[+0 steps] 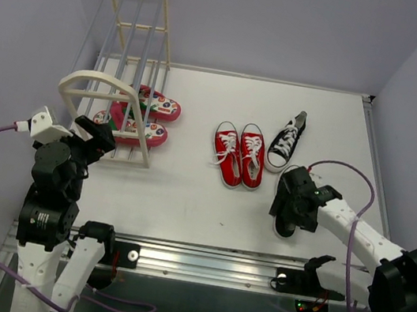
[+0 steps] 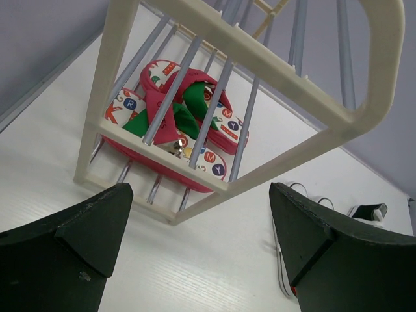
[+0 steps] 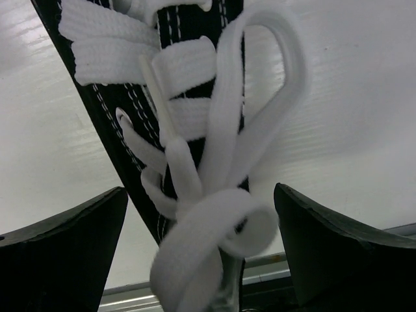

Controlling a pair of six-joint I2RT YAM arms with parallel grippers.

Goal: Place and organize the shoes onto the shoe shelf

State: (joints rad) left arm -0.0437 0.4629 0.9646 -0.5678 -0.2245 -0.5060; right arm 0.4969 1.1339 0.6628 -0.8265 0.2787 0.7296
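The cream shoe shelf (image 1: 111,90) stands at the table's left. The flip-flops (image 1: 149,117) lie on its lowest rails and show through the bars (image 2: 174,123). The red sneakers (image 1: 238,155) sit side by side mid-table. One black sneaker (image 1: 285,141) lies just right of them. The other black sneaker (image 1: 284,228) is under my right gripper (image 1: 295,202). That gripper is open, its fingers (image 3: 325,240) either side of the white laces (image 3: 195,130) without touching. My left gripper (image 1: 101,138) hangs open and empty by the shelf's near end frame (image 2: 260,65).
The table's front metal rail (image 1: 206,266) runs just in front of the right gripper. Grey walls close in on the left, the back and the right. A purple cable (image 1: 346,169) loops over the right arm. Bare white tabletop (image 1: 186,192) lies between the shelf and the sneakers.
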